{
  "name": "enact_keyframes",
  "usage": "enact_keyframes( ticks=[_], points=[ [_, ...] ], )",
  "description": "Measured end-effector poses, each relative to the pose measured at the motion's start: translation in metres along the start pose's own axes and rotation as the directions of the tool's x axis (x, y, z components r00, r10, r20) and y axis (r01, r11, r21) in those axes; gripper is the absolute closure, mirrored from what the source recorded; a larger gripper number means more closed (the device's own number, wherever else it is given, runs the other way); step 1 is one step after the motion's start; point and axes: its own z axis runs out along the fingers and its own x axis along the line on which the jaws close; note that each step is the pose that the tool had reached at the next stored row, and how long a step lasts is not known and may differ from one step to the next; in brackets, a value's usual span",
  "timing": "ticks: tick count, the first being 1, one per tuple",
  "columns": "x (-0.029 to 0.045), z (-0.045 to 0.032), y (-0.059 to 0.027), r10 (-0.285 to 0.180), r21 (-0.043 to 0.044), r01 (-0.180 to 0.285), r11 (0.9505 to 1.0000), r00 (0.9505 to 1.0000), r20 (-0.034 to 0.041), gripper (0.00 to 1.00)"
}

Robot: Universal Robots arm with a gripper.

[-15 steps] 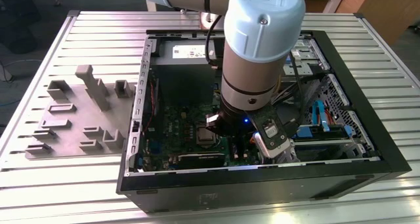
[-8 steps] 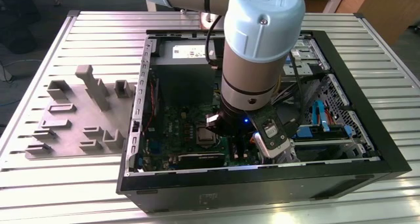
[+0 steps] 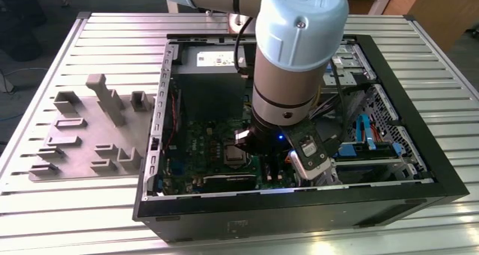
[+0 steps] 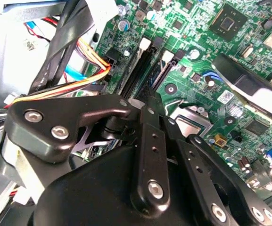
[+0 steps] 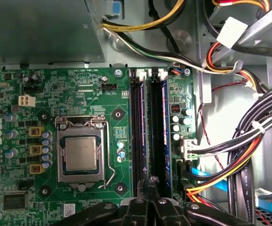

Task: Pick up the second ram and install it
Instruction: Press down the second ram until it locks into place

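Gripper (image 5: pixel 150 186): fingers together, over the motherboard (image 5: pixel 79 94) slots.
Second ram (image 5: pixel 164 122): seated beside the processor socket (image 5: pixel 80 154).

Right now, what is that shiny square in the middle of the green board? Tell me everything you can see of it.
The processor is a flat, dull silver metal square lying face up in its socket on the green motherboard. A bright metal frame clamps its edges, with screws at one end and a thin wire lever along one side. No cooler or cable covers it. It sits beside the long black memory slots, apart from them.
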Motion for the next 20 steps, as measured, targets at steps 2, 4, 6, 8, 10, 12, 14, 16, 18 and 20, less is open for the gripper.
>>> enact_keyframes(
  ticks=[2,4,6,8,10,12,14,16,18,20],
  points=[
    [-0.0002,-0.0066,0.0000,0.000,0.0031,0.000,1.0000,1.0000,-0.0008,0.89],
    [-0.0005,-0.0132,0.0006,0.000,0.0030,0.000,1.0000,1.0000,-0.0007,0.89],
    [-0.0008,-0.0203,0.0011,0.000,0.0031,0.000,1.0000,1.0000,-0.0007,0.89],
    [-0.0010,-0.0233,0.0013,0.000,0.0031,0.000,1.0000,1.0000,-0.0007,0.89],
    [-0.0010,-0.0233,0.0013,0.000,0.0027,0.000,1.0000,1.0000,-0.0006,0.89],
    [-0.0009,-0.0230,0.0016,0.000,-0.0032,0.000,1.0000,1.0000,-0.0011,0.89],
    [-0.0008,-0.0221,0.0033,0.000,-0.0098,0.000,1.0000,1.0000,-0.0014,0.89],
    [-0.0006,-0.0214,0.0072,0.001,-0.0126,-0.001,0.9999,1.0000,-0.0015,0.89],
    [-0.0002,-0.0205,0.0123,0.001,-0.0135,-0.001,0.9999,1.0000,-0.0016,0.89],
    [0.0001,-0.0196,0.0175,0.001,-0.0141,-0.001,0.9999,1.0000,-0.0016,0.89]
  ],
)
